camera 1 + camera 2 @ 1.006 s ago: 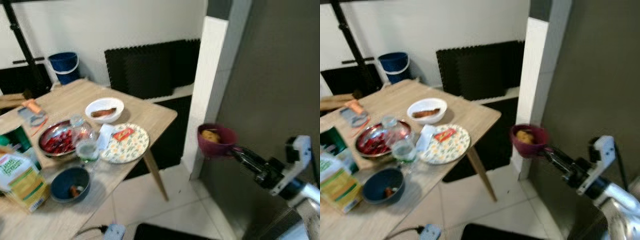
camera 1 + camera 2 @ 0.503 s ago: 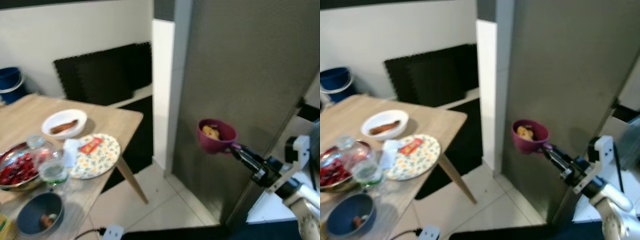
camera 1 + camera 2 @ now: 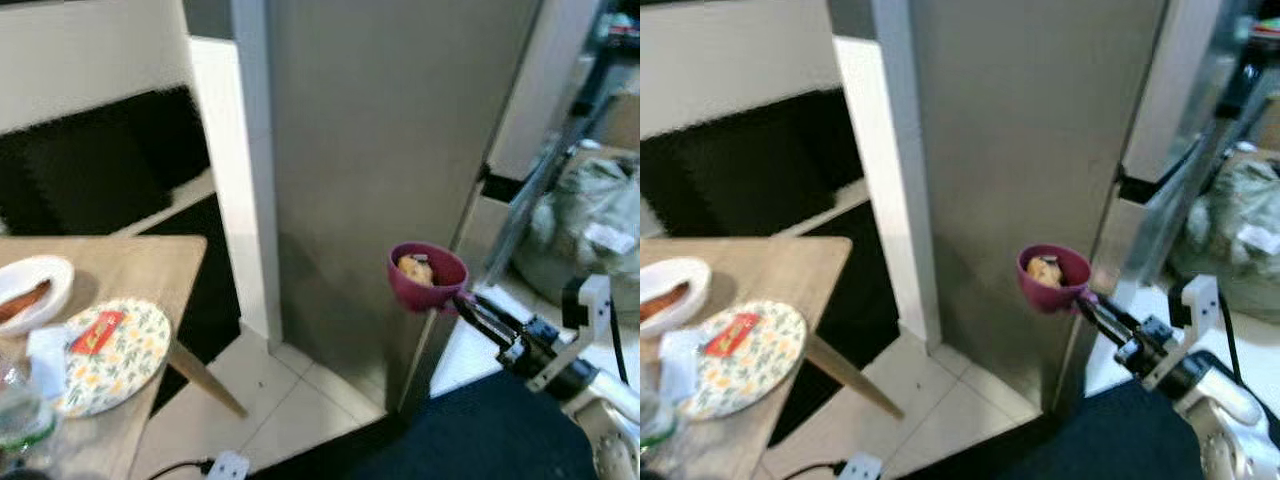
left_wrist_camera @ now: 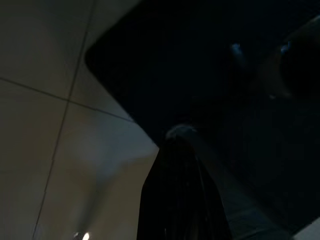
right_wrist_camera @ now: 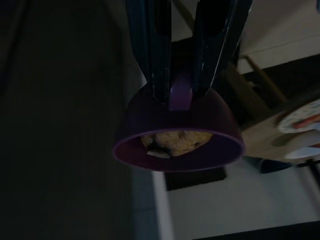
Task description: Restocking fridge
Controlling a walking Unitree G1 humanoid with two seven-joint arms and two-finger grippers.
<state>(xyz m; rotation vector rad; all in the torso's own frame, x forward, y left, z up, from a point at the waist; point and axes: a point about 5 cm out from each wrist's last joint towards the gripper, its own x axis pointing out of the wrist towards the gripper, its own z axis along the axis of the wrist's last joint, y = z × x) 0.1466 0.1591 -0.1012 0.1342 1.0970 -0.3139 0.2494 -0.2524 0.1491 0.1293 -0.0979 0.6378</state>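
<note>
One small purple bowl point(image 3: 427, 276) hung in the air just in front of the fridge's point(image 3: 390, 150) grey side wall, and the right gripper point(image 5: 181, 95) carried it by nothing more than a little tab at its rim. The two black fingers point(image 5: 155, 55) were pressed in on that tab from either side, with the bowl cantilevered out beyond them and a lump of yellowish food point(image 5: 172, 141) sitting loose inside.

That hold looked the weakest link: a jolt while the robot stepped closer could have let the bowl pivot on the tab, tip and shed the food onto the tiled floor point(image 3: 300, 420) below the fridge. The bowl also rode close to the side wall, so a forward lurch might have knocked it against the steel. The door was not yet open, and the left gripper point(image 4: 180, 200) hung low over a dark mat beside the fridge; I could not tell how its fingers stood. The surface point(image 3: 130, 270) with its plates lay well left of the fridge.
</note>
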